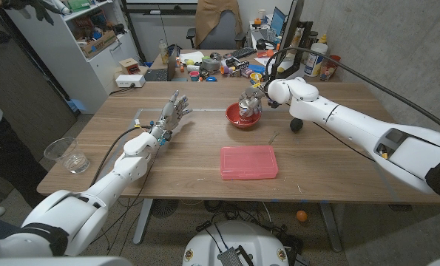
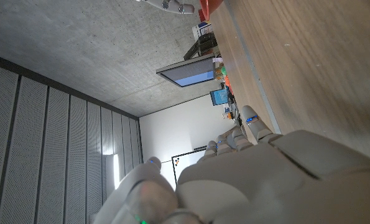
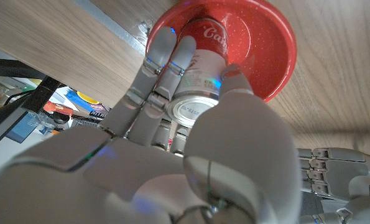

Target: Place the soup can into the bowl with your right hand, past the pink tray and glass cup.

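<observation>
Cluttered shelves and a messy far desk sit behind a long wooden bench (image 1: 205, 140) that fills the middle of the head view. Near the centre of that frame lies a flat pink tray (image 1: 248, 162), and far off at the left edge stands a clear glass cup (image 1: 66, 154); both are well apart from the action. Just above the tray, towards upper centre, sits a red bowl (image 1: 243, 117). The right hand (image 1: 251, 99) reaches in from the right side of the frame and hovers over the bowl, its fingers (image 3: 166, 59) and thumb wrapped around the soup can (image 3: 200, 62). In the right wrist view the can's red label end dips inside the bowl's rim while its silver lid faces back towards the palm, so its long axis runs from the palm down into the bowl, roughly upright. I cannot tell whether the can already touches the bowl's floor. The carry past the tray and cup looks done; what seems left is to settle the can, let go and draw the hand clear. The left hand (image 1: 173, 112) waits left of centre, fingers spread and raised, holding nothing and well apart from the bowl.
</observation>
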{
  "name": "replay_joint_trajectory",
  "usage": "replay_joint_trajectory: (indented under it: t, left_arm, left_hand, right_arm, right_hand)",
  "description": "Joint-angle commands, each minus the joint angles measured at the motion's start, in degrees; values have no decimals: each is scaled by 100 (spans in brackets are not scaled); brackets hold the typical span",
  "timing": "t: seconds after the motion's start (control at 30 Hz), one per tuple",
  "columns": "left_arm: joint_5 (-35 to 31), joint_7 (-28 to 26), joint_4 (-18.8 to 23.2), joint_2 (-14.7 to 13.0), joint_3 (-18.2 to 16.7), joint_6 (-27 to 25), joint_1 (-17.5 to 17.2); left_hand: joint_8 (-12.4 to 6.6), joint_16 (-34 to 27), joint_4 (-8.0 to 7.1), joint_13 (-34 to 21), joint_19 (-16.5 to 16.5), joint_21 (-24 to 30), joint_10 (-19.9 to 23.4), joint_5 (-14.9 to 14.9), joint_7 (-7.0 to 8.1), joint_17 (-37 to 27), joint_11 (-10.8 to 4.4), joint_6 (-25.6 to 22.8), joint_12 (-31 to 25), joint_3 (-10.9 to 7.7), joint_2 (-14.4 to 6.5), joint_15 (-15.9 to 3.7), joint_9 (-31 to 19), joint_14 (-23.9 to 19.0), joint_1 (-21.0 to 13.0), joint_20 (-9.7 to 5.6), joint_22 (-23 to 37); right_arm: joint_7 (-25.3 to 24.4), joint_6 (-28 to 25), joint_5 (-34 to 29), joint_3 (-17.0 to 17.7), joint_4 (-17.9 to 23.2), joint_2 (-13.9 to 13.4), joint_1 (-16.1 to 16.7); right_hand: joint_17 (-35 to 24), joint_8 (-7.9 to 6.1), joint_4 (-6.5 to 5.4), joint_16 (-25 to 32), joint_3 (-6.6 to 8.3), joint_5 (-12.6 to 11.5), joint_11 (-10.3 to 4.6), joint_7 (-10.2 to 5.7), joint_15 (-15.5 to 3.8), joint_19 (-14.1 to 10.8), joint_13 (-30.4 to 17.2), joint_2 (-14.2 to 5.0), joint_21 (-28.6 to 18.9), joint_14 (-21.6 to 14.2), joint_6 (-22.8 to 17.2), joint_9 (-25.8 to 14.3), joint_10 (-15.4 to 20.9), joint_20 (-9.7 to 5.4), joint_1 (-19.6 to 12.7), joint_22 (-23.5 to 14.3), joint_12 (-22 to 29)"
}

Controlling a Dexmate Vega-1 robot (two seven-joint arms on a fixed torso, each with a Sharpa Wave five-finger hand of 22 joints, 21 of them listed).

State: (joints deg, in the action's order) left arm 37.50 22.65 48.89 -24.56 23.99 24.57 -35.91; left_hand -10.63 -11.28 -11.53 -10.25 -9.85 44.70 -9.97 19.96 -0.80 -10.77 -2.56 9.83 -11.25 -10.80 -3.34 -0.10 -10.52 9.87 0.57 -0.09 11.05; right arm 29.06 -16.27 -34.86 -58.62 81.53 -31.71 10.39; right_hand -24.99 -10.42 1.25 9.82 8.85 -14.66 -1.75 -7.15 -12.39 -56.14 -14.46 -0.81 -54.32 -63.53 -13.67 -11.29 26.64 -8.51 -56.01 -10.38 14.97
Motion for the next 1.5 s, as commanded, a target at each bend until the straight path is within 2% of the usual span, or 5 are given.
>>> replay_joint_trajectory:
  t: [0.03, 0.37, 0.63, 1.07, 1.5]
  left_arm:
    - [4, -33, 128, -42, -3, -23, -56]
    - [14, -22, 119, -48, -5, -26, -57]
    - [13, 20, 64, -35, 4, -21, -20]
    - [17, 7, 166, -76, -2, -54, -56]
    - [17, -92, 418, -145, -6, -117, -178]
  left_hand:
    - [-31, -18, 5, -21, -1739, -19, -1755, 34, -19, -17, 44, 1578, -16, 26, -725, 18, -22, 1660, 9, 16, 14]
    - [-32, -21, 9, -21, -1725, -20, -1751, 36, -6, -16, 43, 1577, -18, 32, -723, 14, -22, 1650, 5, 9, 13]
    - [-31, -22, 11, -21, -1718, -24, -1748, 39, 1, -15, 55, 1582, -19, 35, -723, 12, -22, 1646, 0, 16, 12]
    - [-31, -24, 12, -21, -1706, -29, -1750, 43, 6, -14, 57, 1584, -19, 39, -725, 14, -22, 1636, -3, 18, 11]
    - [-35, -25, 9, -21, -1699, -35, -1736, 49, -1, -14, 62, 1576, -24, 40, -732, 23, -22, 1631, -3, 31, 10]
  right_arm:
    - [173, -104, -141, -24, 168, -73, 11]
    - [284, -155, -314, -42, 311, -123, 17]
    - [189, -131, -383, 25, 404, -166, 92]
    - [111, -171, -600, 111, 670, -267, 208]
    - [-234, -41, -632, 396, 1029, -452, 508]
  right_hand:
    - [566, -62, -251, -59, -188, -98, 33, 11, 29, -16, 237, 359, 524, 1127, 77, 11, -261, -426, 477, 22, -222]
    - [1033, -34, -578, 25, -808, -191, 26, 12, 249, 126, 349, 966, 1325, 2311, 333, 27, -904, -286, 1202, 109, -377]
    - [1238, -60, -810, 39, -1395, -400, 102, 58, 543, 363, 364, 1038, 1875, 2748, 346, 33, -1107, 355, 1883, 106, -364]
    - [1406, -62, -929, 22, -1839, -777, 36, -2, 1028, 2392, 379, 609, 3487, 4097, 429, 43, -1521, 1995, 2243, 70, -355]
    - [1443, 22, -962, -25, -2248, -919, -11, -144, 1600, 3783, 384, 371, 4424, 5781, 1063, 43, -2492, 2108, 2532, 39, -452]
